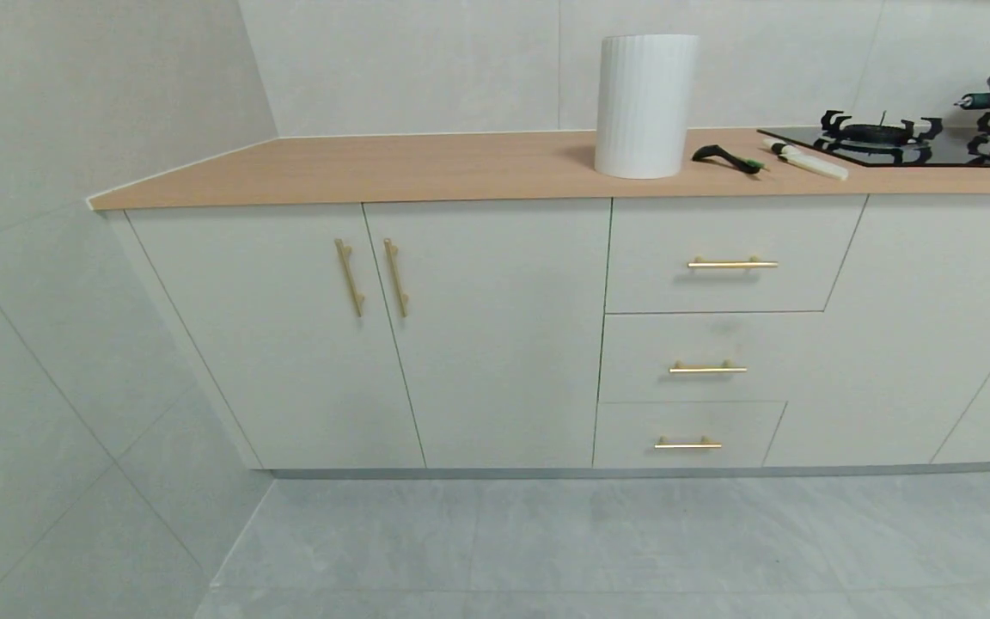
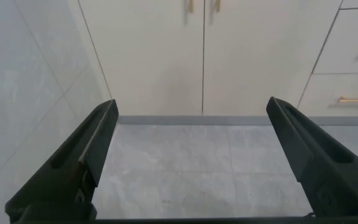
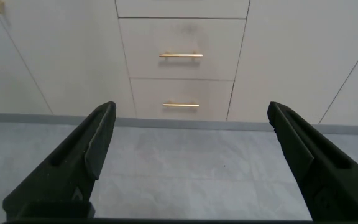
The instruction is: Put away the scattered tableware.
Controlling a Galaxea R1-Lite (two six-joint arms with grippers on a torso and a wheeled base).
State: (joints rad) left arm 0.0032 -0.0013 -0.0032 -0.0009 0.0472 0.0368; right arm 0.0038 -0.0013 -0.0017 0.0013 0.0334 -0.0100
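Spread wide and clasping nothing on both left gripper [image 2: 191, 104] and right gripper [image 3: 191, 107], hanging over the floor [image 2: 179, 171] before the cabinet [image 1: 495, 344].

White ribbed canister [image 1: 645, 103], tan countertop [image 1: 375, 168], pale grey cabinets [image 1: 495, 335] (brass-gold handles [image 1: 732, 264]), black utensil [image 1: 725, 156]

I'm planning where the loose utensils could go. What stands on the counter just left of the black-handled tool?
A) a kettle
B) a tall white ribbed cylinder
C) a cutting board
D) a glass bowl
B: the tall white ribbed cylinder stands upright on the wooden counter, just left of the black-handled tool.
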